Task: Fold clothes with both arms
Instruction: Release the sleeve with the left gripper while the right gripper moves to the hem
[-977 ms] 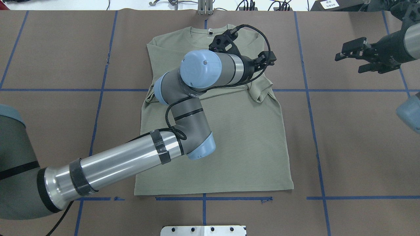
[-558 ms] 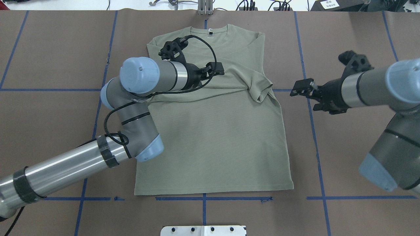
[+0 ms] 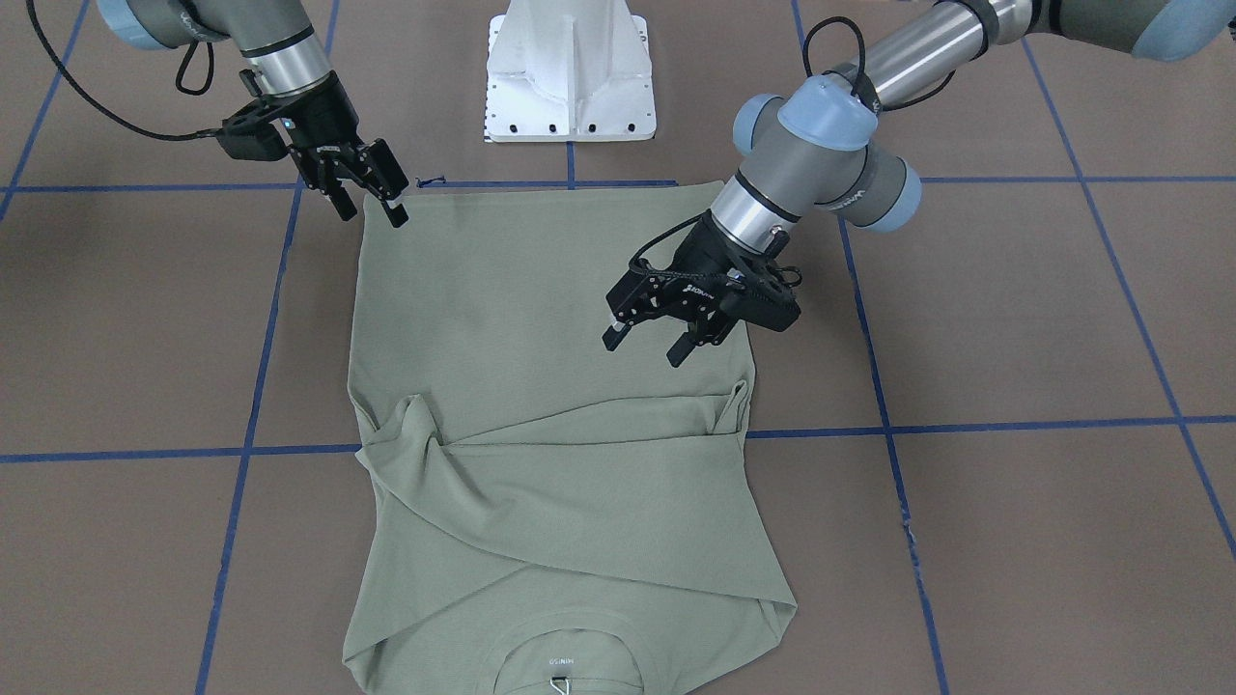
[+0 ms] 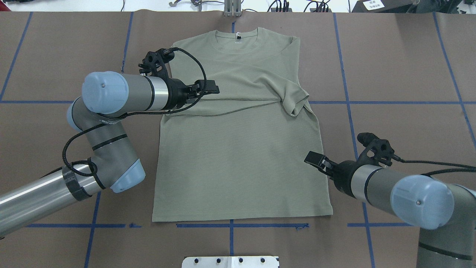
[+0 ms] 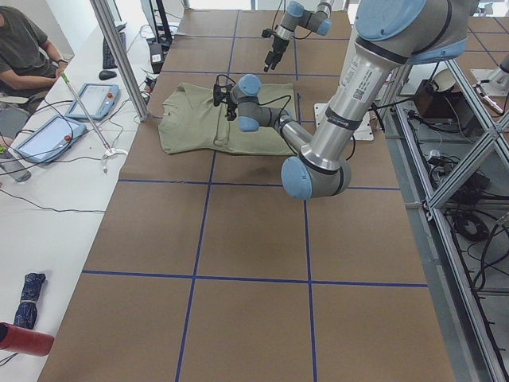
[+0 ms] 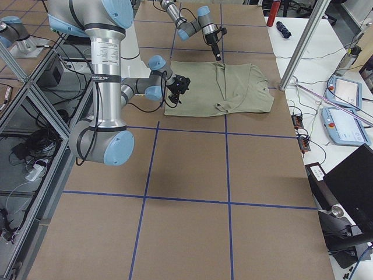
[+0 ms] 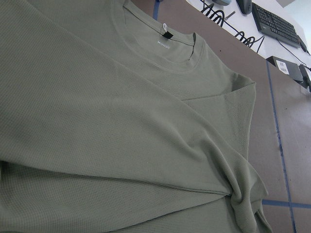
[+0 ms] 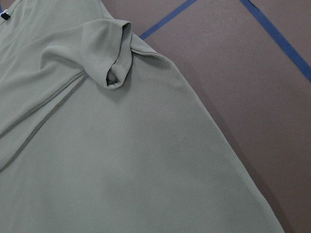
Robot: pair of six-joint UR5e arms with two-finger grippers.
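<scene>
The sage-green shirt (image 4: 241, 156) lies flat on the brown table, collar (image 4: 237, 37) at the far side, with both sleeves folded across the chest. It also shows in the front view (image 3: 483, 309). My left gripper (image 4: 212, 88) is open and empty, just above the shirt's left side at the sleeve fold; in the front view (image 3: 645, 346) its jaws are apart. My right gripper (image 3: 372, 210) is open and empty at the shirt's right edge near the hem, also seen from overhead (image 4: 315, 160). Both wrist views show shirt fabric (image 7: 121, 121) (image 8: 121, 170) and part of the table.
The white pedestal base (image 3: 570, 68) stands at the near table edge behind the hem. Blue tape lines (image 4: 111, 102) grid the table. An aluminium post (image 4: 232, 9) stands beyond the collar. An operator (image 5: 24, 48) sits at a side desk with tablets.
My left arm has drawn back leftward from the shirt's right shoulder to its left side. My right arm has swung in from the far right down to the shirt's lower right edge.
</scene>
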